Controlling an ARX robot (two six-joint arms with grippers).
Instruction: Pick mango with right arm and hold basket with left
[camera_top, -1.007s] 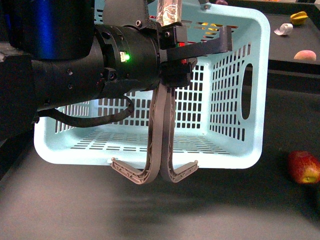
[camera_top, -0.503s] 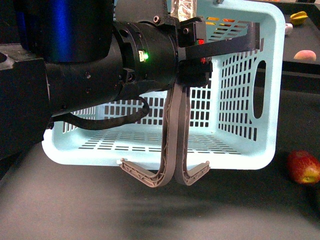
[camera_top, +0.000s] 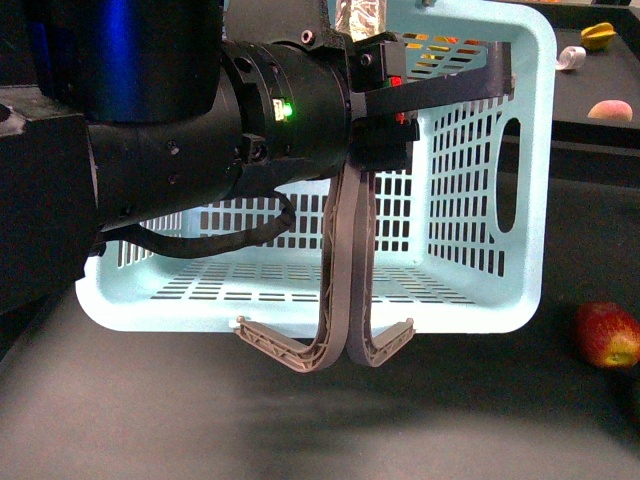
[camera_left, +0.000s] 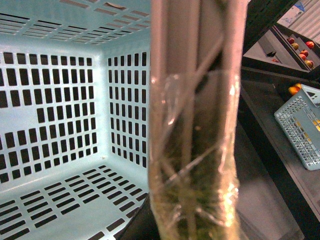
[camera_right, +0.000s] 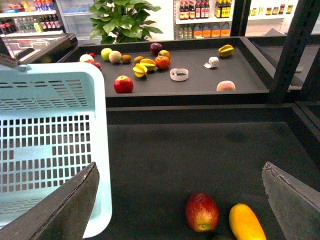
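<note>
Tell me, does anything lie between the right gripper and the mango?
Nothing visible does. The open right gripper hangs above the mango with only open space between. A red-and-yellow fruit lies close beside the mango, not over it.

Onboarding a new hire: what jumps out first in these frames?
The aqua basket, tipped open toward the front camera, has its handles clamped in the left gripper. In the right wrist view the mango lies beside a red fruit on the dark table, ahead of the open right gripper.
</note>
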